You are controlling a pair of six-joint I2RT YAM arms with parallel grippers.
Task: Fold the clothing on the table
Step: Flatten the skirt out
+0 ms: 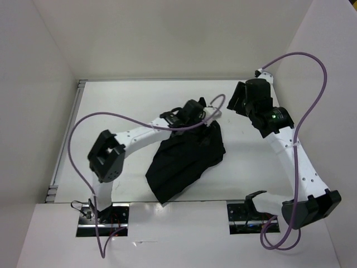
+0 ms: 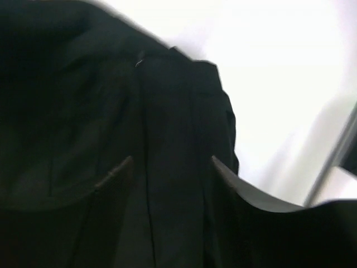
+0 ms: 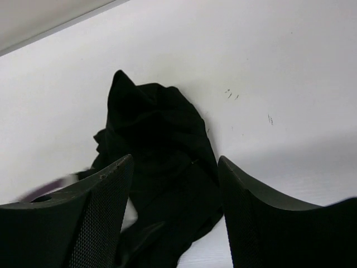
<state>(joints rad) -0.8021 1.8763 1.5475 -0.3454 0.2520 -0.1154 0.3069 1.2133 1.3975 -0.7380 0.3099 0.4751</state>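
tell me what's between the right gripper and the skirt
Nothing but bare white table; the top view shows the right gripper apart from the skirt.

Black pleated skirt point(image 1: 184, 162): matte fabric, crumpled, partly folded over itself. It lies diagonally mid-table, near-left to far-right. The far end is bunched into a peak; the near corner sits flatter, right at the white table point(image 1: 122, 106) near edge.

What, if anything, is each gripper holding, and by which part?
The right gripper is open and holds nothing. The left gripper is above the far half of the clothing, fingers apart; whether it grips the fabric cannot be told.
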